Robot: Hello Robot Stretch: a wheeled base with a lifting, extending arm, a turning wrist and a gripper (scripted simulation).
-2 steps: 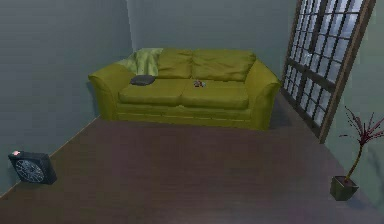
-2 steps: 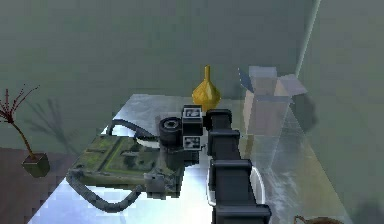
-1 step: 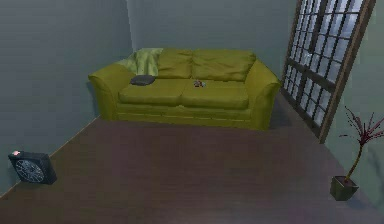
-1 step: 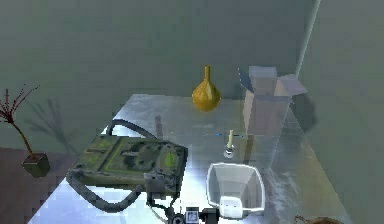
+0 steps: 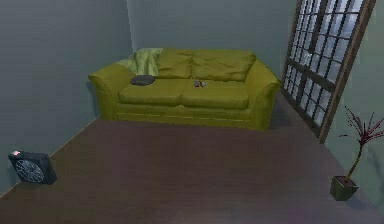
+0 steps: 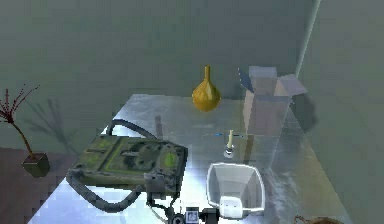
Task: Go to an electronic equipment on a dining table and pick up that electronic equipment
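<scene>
Arm side view, dining table (image 6: pixel 290 170): pale glossy top, close alongside you.
Electronic equipment (image 6: pixel 128 158): olive-green boxy set with dials, lying flat toward the table's near left corner, with a dark strap or cable looped round it.
Gripper (image 6: pixel 172 207): dark shape low at the bottom edge, near the set's near right corner. You cannot tell how its fingers are set, nor whether it holds anything.
Step in hand: by my judgement, the final approach for the grasp. Line the fingers up on the set's firm body, not the loose loop (it would likely slip or drag), and come in slowly.
White bin (image 6: pixel 236 188): just right of the gripper, so keep the arm off it.
Yellow vase (image 6: pixel 206 93), cardboard box (image 6: pixel 264 98), small candle (image 6: pixel 229 146): farther out on the table, apart from the set.
Forward view: yellow sofa (image 5: pixel 185 90), potted plant (image 5: pixel 345 186), floor fan (image 5: pixel 30 166). None of these concerns the pick.
Hard to make out: the gripper's far end sits at the frame's edge, so you cannot judge whether it touches the set.
</scene>
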